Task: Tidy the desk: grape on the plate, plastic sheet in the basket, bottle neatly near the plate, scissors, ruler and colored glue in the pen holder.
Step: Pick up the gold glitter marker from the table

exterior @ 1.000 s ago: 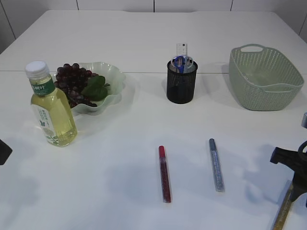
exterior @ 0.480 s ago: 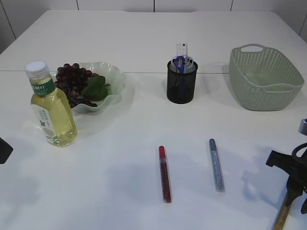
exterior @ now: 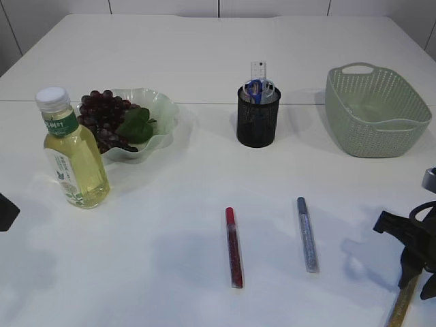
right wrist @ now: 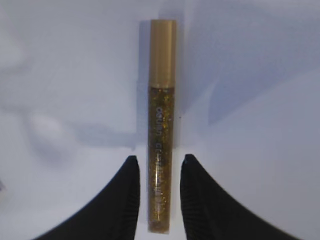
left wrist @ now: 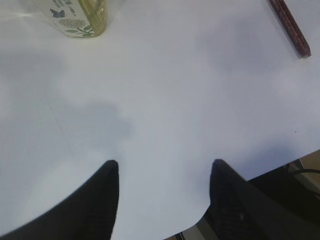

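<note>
Now right gripper [right wrist: 157, 192] sits low at the worktop [exterior: 204, 157] front-right edge, jaws narrow on either side of the gold glitter glue [right wrist: 160, 125]; contact can't be confirmed. Gold tube lies flat, cap pointing away from the gripper. Left gripper [left wrist: 162, 197] spread wide over bare worktop, holding nothing, bottle [left wrist: 75, 17] base at frame top. Red glue [exterior: 234, 246] and silver glue [exterior: 306, 234] lie flat side by side, apart, mid-front. Grapes [exterior: 102, 117] on plate [exterior: 160, 109], bottle just beside the plate. Scissors [exterior: 254, 88] and ruler [exterior: 257, 69] upright in pen holder [exterior: 258, 122]. Basket [exterior: 375, 112] far right.
</note>
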